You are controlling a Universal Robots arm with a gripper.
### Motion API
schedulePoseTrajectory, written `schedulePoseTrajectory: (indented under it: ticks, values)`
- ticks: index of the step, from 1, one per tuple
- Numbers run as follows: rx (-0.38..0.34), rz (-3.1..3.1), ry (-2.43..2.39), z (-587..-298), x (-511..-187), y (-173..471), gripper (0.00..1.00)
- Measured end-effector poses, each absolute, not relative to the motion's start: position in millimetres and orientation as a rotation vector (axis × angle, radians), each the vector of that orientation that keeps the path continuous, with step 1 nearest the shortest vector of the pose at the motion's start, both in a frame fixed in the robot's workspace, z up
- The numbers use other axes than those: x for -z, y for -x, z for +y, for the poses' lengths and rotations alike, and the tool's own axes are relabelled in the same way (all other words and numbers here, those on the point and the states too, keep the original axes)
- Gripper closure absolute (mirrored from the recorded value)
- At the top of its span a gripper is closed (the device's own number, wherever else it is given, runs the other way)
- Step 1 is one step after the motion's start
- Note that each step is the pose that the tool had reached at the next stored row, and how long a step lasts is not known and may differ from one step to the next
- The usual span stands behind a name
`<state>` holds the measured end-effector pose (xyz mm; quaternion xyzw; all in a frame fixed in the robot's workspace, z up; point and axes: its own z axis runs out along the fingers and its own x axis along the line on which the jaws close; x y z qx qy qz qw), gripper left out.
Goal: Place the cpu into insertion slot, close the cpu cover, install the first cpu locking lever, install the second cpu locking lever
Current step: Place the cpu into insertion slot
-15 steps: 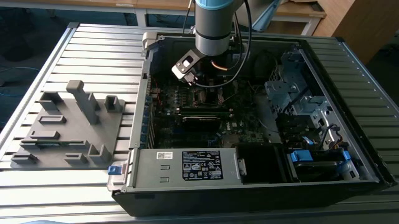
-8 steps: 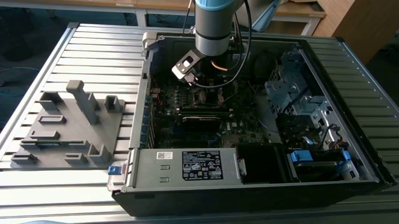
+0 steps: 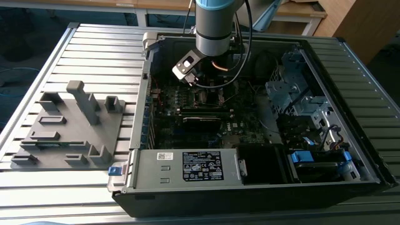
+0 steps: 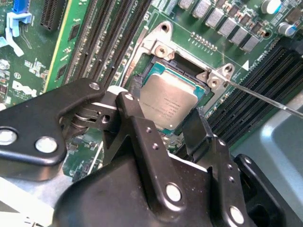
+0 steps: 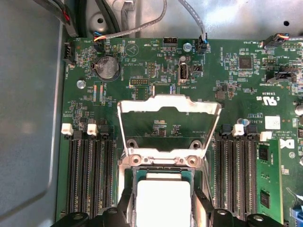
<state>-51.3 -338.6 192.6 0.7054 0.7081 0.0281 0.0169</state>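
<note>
- Reaching down with the arm [image 3: 216,23] from the upper centre of the exterior view into the open computer case [image 3: 138,136], end effector [image 3: 190,77] low over the green circuit board [image 3: 166,105].
- Gripping the cpu [image 4: 166,101] in the second wrist view, with the end effector [image 4: 163,109] part open and one black finger [image 4: 130,111] against each of two opposite edges.
- Meeting the insertion slot [image 4: 181,70] with the dull silver top facing up; cannot tell whether fully seated or just above it.
- Showing the same grip in the first wrist view: cpu [image 5: 163,201] between the fingers, insertion slot [image 5: 163,169] rim just beyond.
- Standing raised off the slot: the cpu cover [image 5: 142,105], with board visible through its square window.
- Running away from one corner of the slot, apart from the cpu: a thin metal rod [image 4: 265,97].
- Flanking the slot on both sides: long black memory slots [image 5: 90,179].
- Lying on the slatted table [image 3: 93,42] at the exterior view's left, beside the case: a grey moulded fixture [image 3: 69,131].
- Sitting inside the case at lower centre of the exterior view: a labelled grey power supply box [image 3: 187,166].
</note>
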Motion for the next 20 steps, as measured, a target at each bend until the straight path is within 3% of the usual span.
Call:
schedulePoseTrajectory:
  ticks: [14,17,19,20]
  values:
    - [-0.088,2.201,-2.192,-338.5,-201.4,51.3,0.38]
    - [-0.088,2.201,-2.192,-338.5,-201.5,51.3,0.46]
    - [-0.088,2.201,-2.192,-338.5,-201.6,51.3,0.59]
    - [-0.088,2.201,-2.192,-338.5,-201.6,51.3,0.59]
